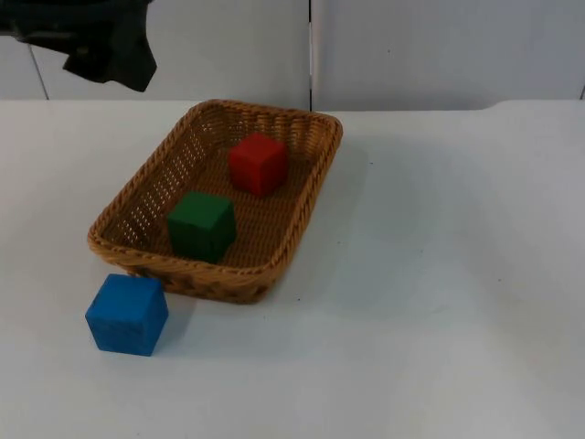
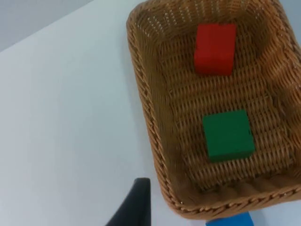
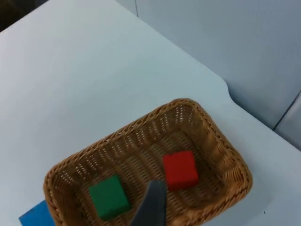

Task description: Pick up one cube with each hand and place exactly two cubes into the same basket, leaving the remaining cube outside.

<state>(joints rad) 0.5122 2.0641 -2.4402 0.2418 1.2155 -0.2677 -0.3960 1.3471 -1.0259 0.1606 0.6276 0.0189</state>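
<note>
The left pincer point(image 2: 136, 205) hangs above the bare tabletop point(image 1: 439, 274) just outside the long rim of the basket point(image 1: 306, 197). One black fingertip is in view; whether the fingers are open or closed cannot be told. It holds nothing and touches nothing that can be seen. In the top view the left arm point(image 1: 101, 41) sits high at the far left edge of the tabletop, well away from the basket.

The right pincer point(image 3: 151, 207) looks down on the basket from well above. Again one fingertip is visible, so its opening cannot be told. No object is seen in it.

The basket is a rectangular woven wicker tray, standing flat on the tabletop, its long axis running diagonally. It contains two cubes:
- Red cube point(image 1: 258, 164): on the basket floor toward the far end, apart from the walls.
- Green cube point(image 1: 201, 226): on the floor toward the near end, close to the near short wall, apart from the red cube.

The blue cube point(image 1: 127, 314) rests on the tabletop outside the basket, just beside its near left corner.

No readable writing, brand or label appears on any item.
</note>
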